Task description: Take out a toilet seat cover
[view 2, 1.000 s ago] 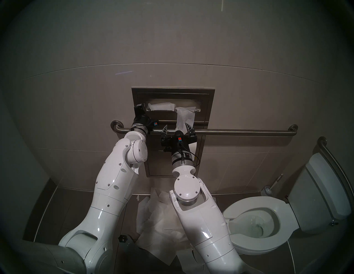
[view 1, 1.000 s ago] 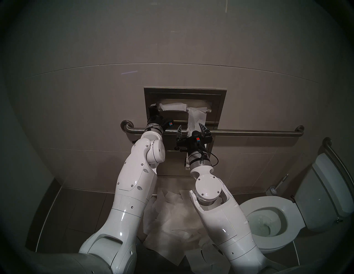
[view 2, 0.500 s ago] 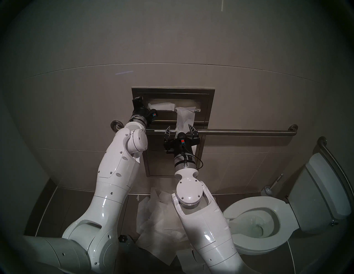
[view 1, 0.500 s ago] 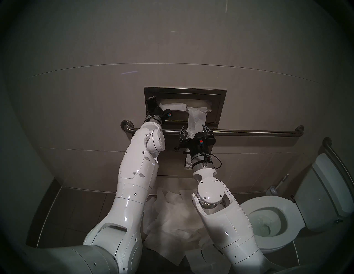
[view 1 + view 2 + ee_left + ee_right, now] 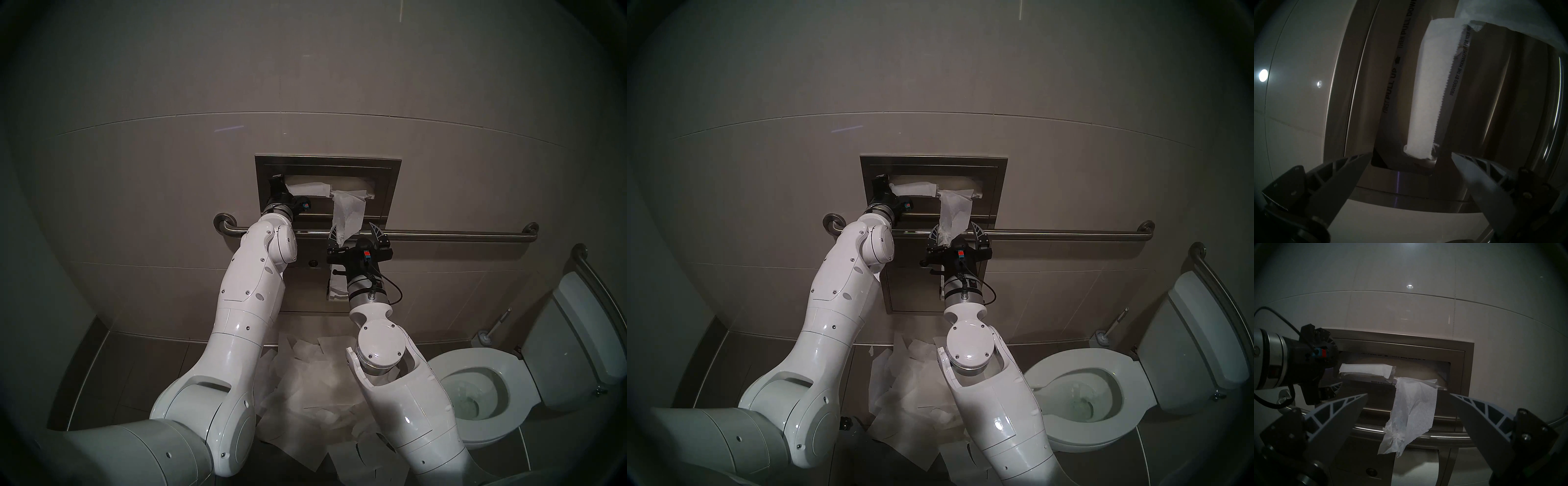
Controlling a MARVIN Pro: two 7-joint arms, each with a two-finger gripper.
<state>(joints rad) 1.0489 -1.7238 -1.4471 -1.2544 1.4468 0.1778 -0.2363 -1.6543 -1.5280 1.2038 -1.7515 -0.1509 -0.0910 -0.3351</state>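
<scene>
Nearest the robot, at six o'clock in the head view, loose white sheets (image 5: 305,400) lie piled on the floor between the two arms, with the toilet (image 5: 475,393) off at four o'clock; neither bears on the pull itself. Farther out, the right gripper (image 5: 1407,410) stands with its jaws wide apart, empty, on either side of the crumpled hanging tail of the toilet seat cover (image 5: 1413,414), which drapes down over the grab bar (image 5: 458,234). The paper's lower corner lies near this gripper's left finger, but nothing is pinched. Farthest, at the wall, the left gripper (image 5: 1409,160) is also spread open and holds nothing; its tips bracket the end of the folded, flat part of the cover, which sits at the nine o'clock end of the slot of the steel dispenser (image 5: 390,180). So the task looks barely half done: one end hangs free at the three o'clock side of the slot, while the rest is lodged in the opening, and neither gripper has a hold. Room is tight there: the slot's rim and the paper's own serrated edge sit close to the left fingertips, and the bar crosses just behind the tail. Thin tissue could tear against the rim.
</scene>
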